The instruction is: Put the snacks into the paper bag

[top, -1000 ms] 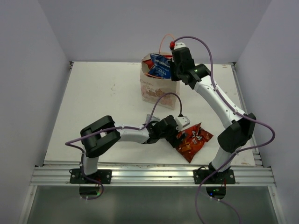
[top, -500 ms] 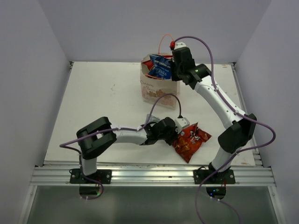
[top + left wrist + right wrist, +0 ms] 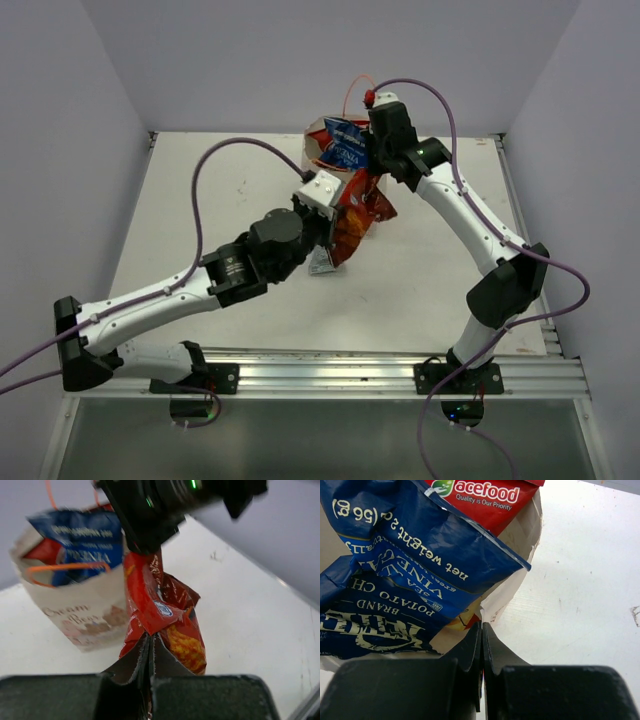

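Observation:
My left gripper (image 3: pixel 336 218) (image 3: pixel 150 647) is shut on the edge of the red-orange chips bag (image 3: pixel 358 212) (image 3: pixel 162 612), which hangs in the air just in front of the paper bag (image 3: pixel 312 178) (image 3: pixel 75 612). A blue packet (image 3: pixel 343 146) (image 3: pixel 405 575) and a red packet (image 3: pixel 487 497) stick out of the bag's open top. At the bag's right side my right gripper (image 3: pixel 368 150) (image 3: pixel 481 630) is shut on the bag's rim (image 3: pixel 517 577). A small silver packet (image 3: pixel 320 264) lies on the table beneath my left arm.
The white table (image 3: pixel 200 200) has walls on three sides and a metal rail (image 3: pixel 330 372) along the near edge. The bag's orange cord handle (image 3: pixel 62 567) loops over the blue packet. Purple cables arc above both arms.
My left gripper closed on the red-orange chips bag at the front right of the table and carried it up and back to the paper bag. The right arm has stayed put.

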Controlling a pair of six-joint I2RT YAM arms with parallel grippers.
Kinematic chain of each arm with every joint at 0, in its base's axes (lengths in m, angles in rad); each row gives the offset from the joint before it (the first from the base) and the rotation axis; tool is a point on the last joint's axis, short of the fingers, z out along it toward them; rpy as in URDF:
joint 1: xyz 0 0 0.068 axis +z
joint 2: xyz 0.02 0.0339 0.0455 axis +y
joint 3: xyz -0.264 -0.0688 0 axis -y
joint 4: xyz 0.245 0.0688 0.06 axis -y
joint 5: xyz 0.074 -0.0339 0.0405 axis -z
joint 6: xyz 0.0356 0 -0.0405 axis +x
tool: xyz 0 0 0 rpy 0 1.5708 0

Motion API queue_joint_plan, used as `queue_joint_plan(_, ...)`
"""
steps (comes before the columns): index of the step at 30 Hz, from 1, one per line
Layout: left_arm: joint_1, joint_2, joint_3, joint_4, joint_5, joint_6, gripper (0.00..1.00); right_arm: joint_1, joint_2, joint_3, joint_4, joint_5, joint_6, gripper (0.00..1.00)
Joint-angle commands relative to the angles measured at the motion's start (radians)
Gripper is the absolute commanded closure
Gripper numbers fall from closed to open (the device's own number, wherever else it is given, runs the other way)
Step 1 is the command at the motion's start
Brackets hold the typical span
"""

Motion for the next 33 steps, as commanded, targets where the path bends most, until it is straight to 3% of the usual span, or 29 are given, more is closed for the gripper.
queue_joint_plan(1,-0.001,-0.046,0.143,0.015,-0.206,0.093,1.0,0.005,-0.052,0.003,0.037,0.002,0.007,1.0)
queue_joint_plan(5,0.005,-0.024,0.269,0.06,-0.302,0.284,1.0,0.005,-0.047,0.006,0.038,-0.001,0.007,1.0)
queue_joint_plan(6,0.01,-0.016,0.289,0.134,-0.334,0.317,1.0,0.005,-0.047,0.005,0.038,-0.001,0.005,1.0)
queue_joint_plan(11,0.103,0.055,0.384,0.296,-0.326,0.472,1.0,0.006,-0.046,0.002,0.044,-0.009,0.007,1.0)
queue_joint_plan(16,0.22,0.153,0.438,0.44,-0.233,0.493,1.0,0.005,-0.044,0.003,0.04,-0.02,0.007,1.0)
queue_joint_plan(26,0.369,0.4,0.585,0.431,-0.052,0.446,1.0,0.005,-0.064,-0.021,0.038,-0.007,-0.009,1.0)
queue_joint_plan(33,0.378,0.308,0.493,0.459,-0.053,0.512,1.0,0.005,-0.057,-0.033,0.046,-0.003,-0.019,1.0)
